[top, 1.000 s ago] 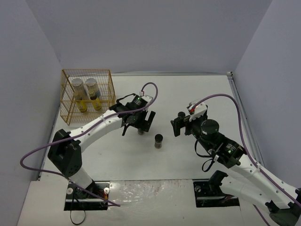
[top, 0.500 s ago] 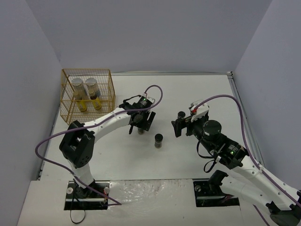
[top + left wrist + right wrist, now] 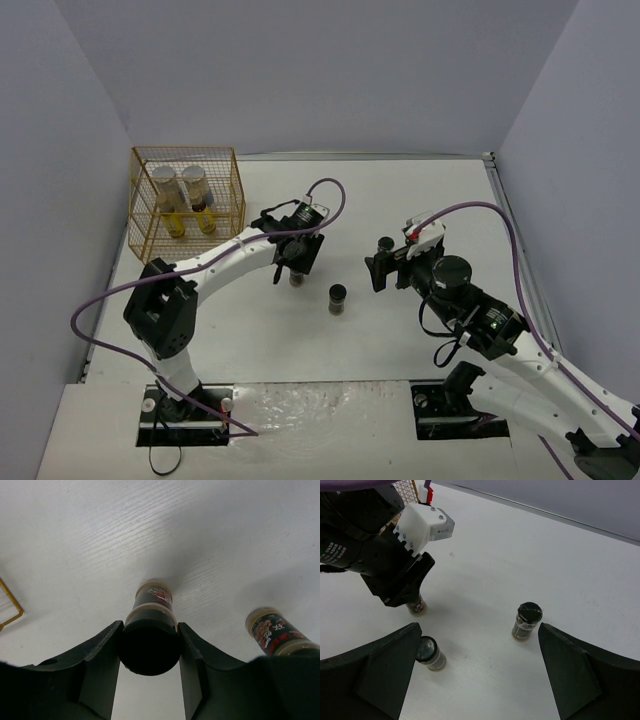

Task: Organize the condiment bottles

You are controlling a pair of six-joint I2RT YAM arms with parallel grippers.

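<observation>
Black-lidded jar [image 3: 150, 647] upright, axis vertical, lid up, in grip of left tool [image 3: 150, 626]; right tool [image 3: 479, 629] agape.

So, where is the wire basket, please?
Top view: the wire basket sits at the table's far left corner, beyond the left gripper closed on a dark jar.

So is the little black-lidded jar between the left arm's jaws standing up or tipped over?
Standing up. The jar sits base-down on the table, black lid on top.

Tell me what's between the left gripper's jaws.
A short black-lidded jar, standing upright, its lid touching both jaws. The left wrist view shows it.
</observation>
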